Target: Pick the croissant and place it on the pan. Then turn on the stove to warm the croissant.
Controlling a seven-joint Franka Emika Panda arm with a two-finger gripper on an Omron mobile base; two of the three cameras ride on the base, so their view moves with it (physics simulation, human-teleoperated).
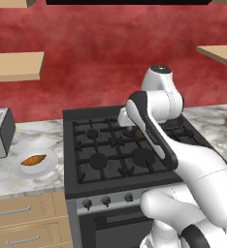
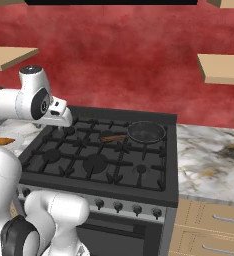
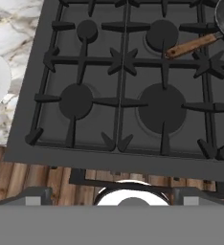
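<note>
Croissant (image 1: 34, 159) lies untouched on a white plate (image 1: 18, 169) on the tabletop (image 1: 4, 177) at 9 o'clock of the stove (image 1: 115, 150), while the pan (image 2: 146, 132) waits on the far burner and the claw, fingers apart and empty, hangs above the grates.

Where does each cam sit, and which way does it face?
Left base view: behind-left of the arm, facing the stove, plate and croissant at left.
Right base view: behind-right, same stove, pan at back right.
Hand view: above the stove looking down; end effector fingertips at the bottom, open.
Shared: stove, pan, croissant.
</note>
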